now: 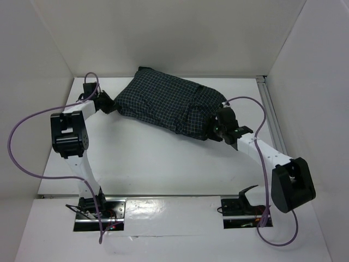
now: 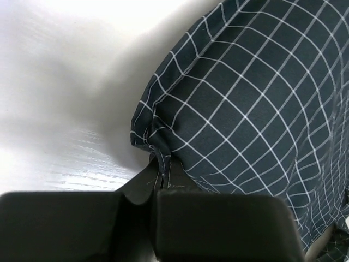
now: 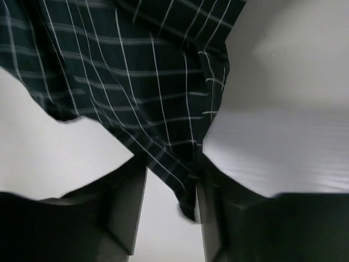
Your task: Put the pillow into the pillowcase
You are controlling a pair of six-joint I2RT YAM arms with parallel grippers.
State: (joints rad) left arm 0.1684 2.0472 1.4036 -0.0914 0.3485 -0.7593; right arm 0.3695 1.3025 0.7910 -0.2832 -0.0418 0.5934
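Left tool [image 2: 162, 173]: closed tight on a pinch of the pillowcase [image 1: 163, 106] at the corner on my left side. My wrist view shows both fingers pressed together with checked fabric nipped between the tips.

Right tool [image 3: 172, 185]: fingers apart, with a hanging fold of the same fabric between them. The fold lies against one finger and a gap shows beside the other, so I record no clamp there.

Pillowcase: resting on the white counter [image 1: 163, 164] towards the far wall. It lies slantwise between my two tools, its left end farther back than its right, and it is plump and full along its length.

Pillow: covered by the fabric, with none of its surface visible in any view.
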